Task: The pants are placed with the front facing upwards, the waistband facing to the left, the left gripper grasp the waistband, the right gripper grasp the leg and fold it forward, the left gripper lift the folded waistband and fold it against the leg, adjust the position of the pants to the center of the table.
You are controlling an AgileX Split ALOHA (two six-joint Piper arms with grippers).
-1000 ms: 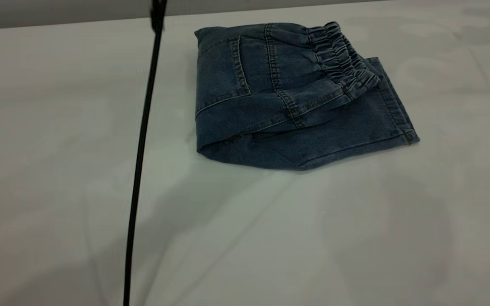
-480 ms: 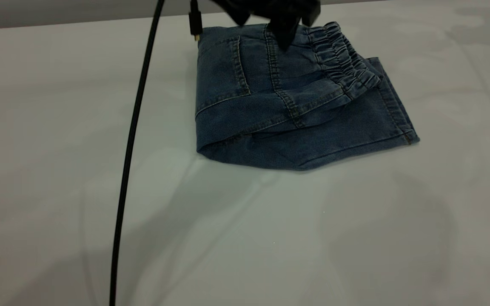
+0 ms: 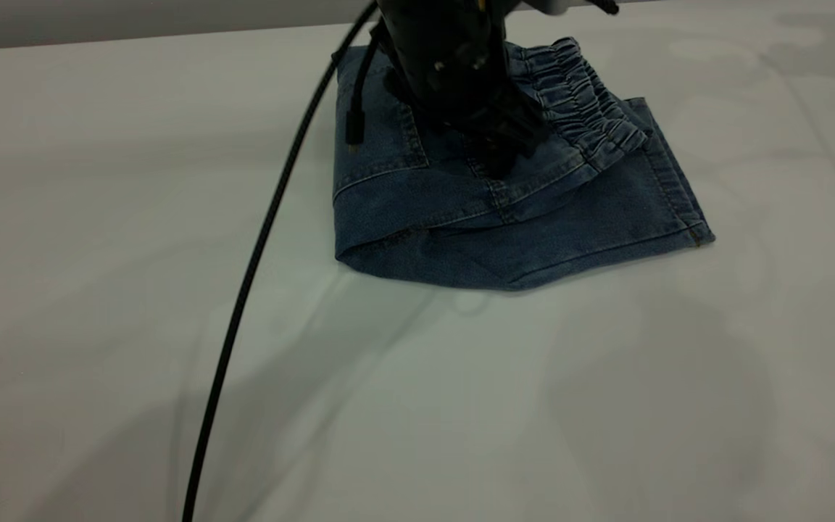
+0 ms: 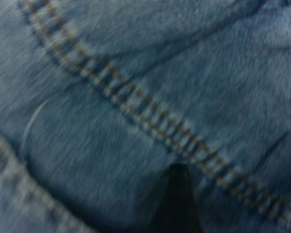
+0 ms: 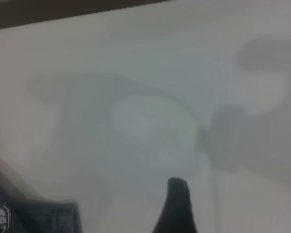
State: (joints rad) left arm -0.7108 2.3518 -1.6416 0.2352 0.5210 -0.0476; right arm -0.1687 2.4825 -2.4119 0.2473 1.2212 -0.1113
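Pants [image 3: 504, 210]: folded into a compact denim bundle, lying toward the far edge of the bench [image 3: 98, 217], right of its middle.
Waistband [image 3: 577, 101]: puckered band on top of the fold, on the side toward the right edge, over the leg layer.
Left claw [image 3: 493, 156]: lowered onto the top layer beside the waistband, tip at a tan seam; spread or pressed together, cannot tell.
Cable [image 3: 258, 246]: trails toward the near edge.
Right claw [image 5: 177, 208]: over bare bench; one finger visible, state unclear.
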